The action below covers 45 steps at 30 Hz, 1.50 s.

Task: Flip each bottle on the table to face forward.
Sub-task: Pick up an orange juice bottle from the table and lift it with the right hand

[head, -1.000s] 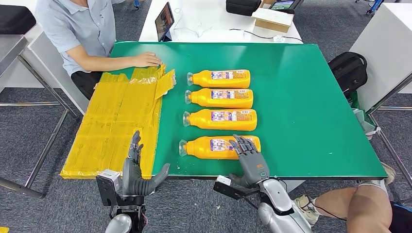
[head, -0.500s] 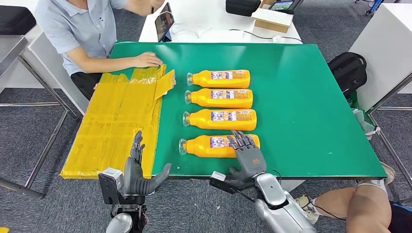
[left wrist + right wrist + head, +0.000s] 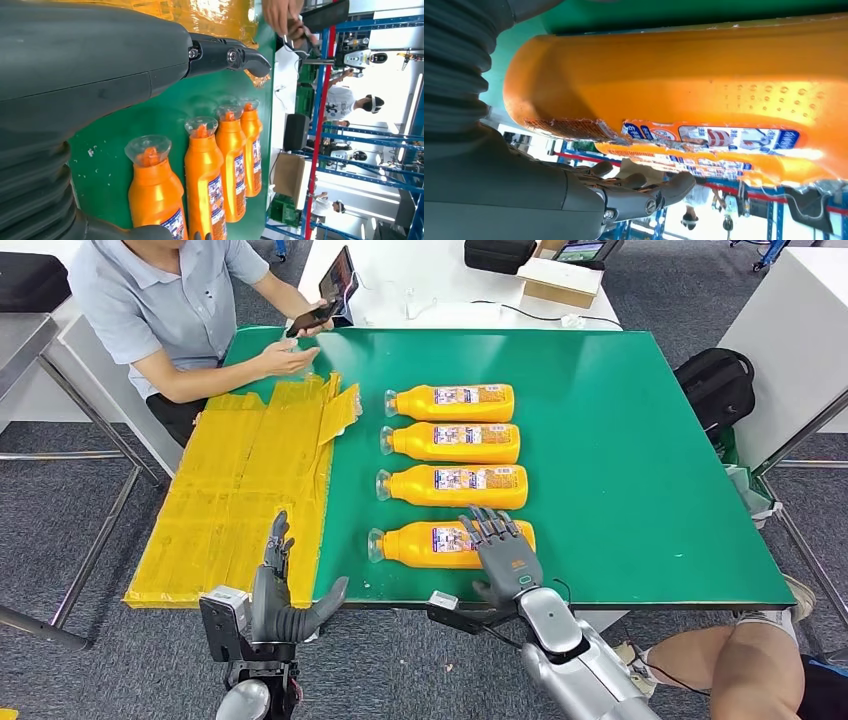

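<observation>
4 bottles in 1 column on the green table (image 3: 650,440), labels up; right hand (image 3: 503,552), fingers spread, hovers over nearest bottle (image 3: 440,542), not gripping; left hand (image 3: 283,595) empty, spread; flipping apparently unfinished.

Each silver arm ended in a dark grey robot hand: the left robot hand (image 3: 280,595), the right robot hand (image 3: 503,555), ribbed covers, visible screws.
</observation>
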Motion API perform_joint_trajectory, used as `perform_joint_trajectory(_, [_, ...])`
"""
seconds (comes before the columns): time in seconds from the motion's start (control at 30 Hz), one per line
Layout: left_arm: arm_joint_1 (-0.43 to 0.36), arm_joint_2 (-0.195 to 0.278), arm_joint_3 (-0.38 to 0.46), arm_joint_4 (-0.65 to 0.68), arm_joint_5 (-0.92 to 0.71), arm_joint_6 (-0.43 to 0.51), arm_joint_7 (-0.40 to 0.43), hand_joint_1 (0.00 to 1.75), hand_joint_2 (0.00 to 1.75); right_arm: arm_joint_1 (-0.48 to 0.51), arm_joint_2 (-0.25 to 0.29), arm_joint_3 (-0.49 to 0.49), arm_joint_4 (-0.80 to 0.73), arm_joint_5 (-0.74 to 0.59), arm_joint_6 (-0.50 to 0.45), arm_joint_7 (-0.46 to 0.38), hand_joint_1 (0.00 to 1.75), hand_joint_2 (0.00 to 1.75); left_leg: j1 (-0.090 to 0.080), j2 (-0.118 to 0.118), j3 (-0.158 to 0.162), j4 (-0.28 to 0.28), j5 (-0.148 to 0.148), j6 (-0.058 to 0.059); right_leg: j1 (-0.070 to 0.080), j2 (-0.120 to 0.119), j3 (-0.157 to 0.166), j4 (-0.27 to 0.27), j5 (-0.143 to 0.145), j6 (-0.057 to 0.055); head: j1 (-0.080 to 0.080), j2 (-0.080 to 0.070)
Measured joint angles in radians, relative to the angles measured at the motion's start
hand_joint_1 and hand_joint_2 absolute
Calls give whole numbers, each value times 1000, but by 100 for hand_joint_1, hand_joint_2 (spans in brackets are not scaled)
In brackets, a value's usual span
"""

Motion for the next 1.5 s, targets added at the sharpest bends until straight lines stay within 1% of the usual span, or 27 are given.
perform_joint_trajectory(0.1, [3,0,7,-3,-5,0,5,0,175,-32,-10,20,0,9,103,60,0,175,0,1,2,0,0,0,0,0,1,0,0,0,0,0])
perform_joint_trajectory(0.17, [8,0,13,-8,-10,0,9,0,175,-51,-23,35,0,23,150,102,0,175,0,0,4,0,0,0,0,0,2,0,0,0,0,0])
perform_joint_trajectory(0.23, [14,0,21,-13,-14,0,12,0,175,-63,-38,44,0,31,175,132,0,175,0,-1,4,0,0,0,0,0,3,0,0,0,0,0])
perform_joint_trajectory(0.33, [19,0,32,-19,-15,0,13,0,175,-73,-58,52,0,34,190,150,0,175,0,-1,5,0,0,0,0,0,5,-1,0,0,0,0])
perform_joint_trajectory(0.37, [20,0,34,-20,-15,0,13,0,175,-74,-63,54,0,34,192,153,7,175,-1,-1,5,0,0,0,0,0,5,-1,0,0,0,0])
perform_joint_trajectory(0.4, [21,0,37,-21,-16,0,13,0,175,-75,-67,55,0,35,195,157,45,175,-1,-1,5,0,0,0,0,0,5,-1,0,0,0,0])
perform_joint_trajectory(0.47, [23,0,40,-23,-17,0,14,0,175,-76,-75,58,0,33,207,166,132,175,-1,-1,6,0,0,0,0,0,6,-1,0,0,0,0])
perform_joint_trajectory(0.5, [24,0,42,-24,-18,-1,14,0,175,-77,-80,59,0,29,216,169,169,175,-1,-1,6,0,0,0,0,0,6,-1,0,0,0,0])
perform_joint_trajectory(0.53, [25,0,43,-25,-19,-1,14,0,175,-77,-86,59,0,22,227,169,175,175,-1,-1,7,0,0,0,0,0,6,-1,0,0,0,0])
perform_joint_trajectory(0.63, [29,0,52,-26,-25,-4,15,0,175,-81,-105,60,0,-11,249,141,170,175,-1,-1,7,0,0,0,0,0,6,-1,0,0,0,0])
perform_joint_trajectory(0.7, [29,0,55,-26,-27,-7,15,0,175,-85,-111,60,2,-37,251,111,162,175,0,-1,7,0,0,0,0,0,6,-1,0,0,0,0])
perform_joint_trajectory(0.8, [30,0,59,-26,-30,-9,15,0,175,-88,-114,60,7,-76,251,78,155,175,0,-1,7,0,0,0,0,0,6,-1,0,0,0,0])
perform_joint_trajectory(1.03, [29,0,67,-25,-30,-12,15,0,175,-101,-116,58,38,-158,241,31,159,175,0,-1,8,0,0,0,0,0,6,-1,0,0,0,0])
perform_joint_trajectory(1.17, [28,0,68,-24,-29,-16,15,0,175,-110,-114,57,65,-185,233,9,172,175,0,-1,11,0,-1,0,0,0,4,-1,-1,-1,0,0])
perform_joint_trajectory(1.27, [26,0,68,-23,-27,-17,15,0,175,-116,-112,55,86,-204,231,-12,175,175,0,-1,14,0,-4,-1,0,0,3,-1,-3,-2,0,0])
perform_joint_trajectory(1.33, [23,0,67,-21,-22,-19,14,0,175,-119,-109,52,110,-235,231,-46,175,175,0,0,16,0,-5,-1,0,1,4,-1,-3,-2,0,0])
perform_joint_trajectory(1.43, [14,0,63,-14,-11,-21,13,0,175,-130,-107,46,151,-308,232,-127,175,175,0,1,18,0,-5,-1,0,1,6,-1,-3,-2,0,0])
perform_joint_trajectory(1.5, [9,0,60,-9,-7,-21,10,0,175,-136,-107,40,171,-341,232,-166,175,175,0,1,19,0,-5,-1,0,2,6,-1,-3,-2,0,0])
